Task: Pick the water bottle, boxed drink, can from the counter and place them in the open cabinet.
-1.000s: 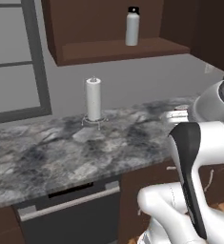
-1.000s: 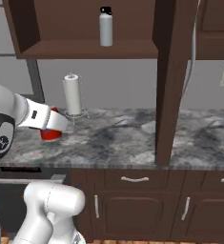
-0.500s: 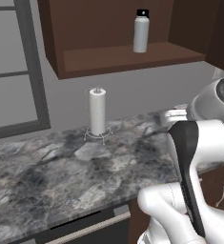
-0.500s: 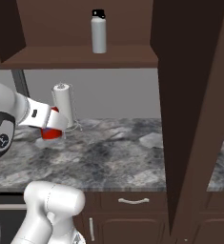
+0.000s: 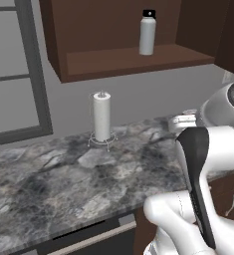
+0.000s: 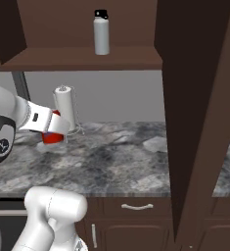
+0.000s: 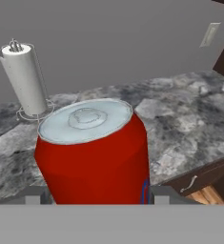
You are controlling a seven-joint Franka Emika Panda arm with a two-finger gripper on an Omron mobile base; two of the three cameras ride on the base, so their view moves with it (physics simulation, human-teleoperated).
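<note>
My gripper (image 7: pixel 98 198) is clamped on the can (image 7: pixel 94 150): red body, silver top, filling the space between my finger tips (image 7: pixel 35 196) in the hand view. From the right base view the can (image 6: pixel 52 136) shows as a red patch just past my wrist, held off the counter (image 6: pixel 116 162) and just in front of the paper towel roll (image 6: pixel 64 110) on its wire stand.

Water bottle (image 6: pixel 101 32) stands upright on the shelf of the open cabinet (image 6: pixel 82 58), black cap up, near the middle of the shelf. The left base view shows it (image 5: pixel 147 32) towards the right part of the shelf, with bare board to its left.

Boxed drink: cannot place it from here.

Step in hand, as I judge it: second item, carry phase. Can lifted, not yet raised to shelf height.

Next move calls for a lift well above the shelf lip, then a reach inward. Keep the can upright. Set it down apart from the bottle, on the bare stretch beside it, so a nudge does not topple the tall one. Watch the cabinet's door edge (image 6: pixel 199 112) on the right.
</note>
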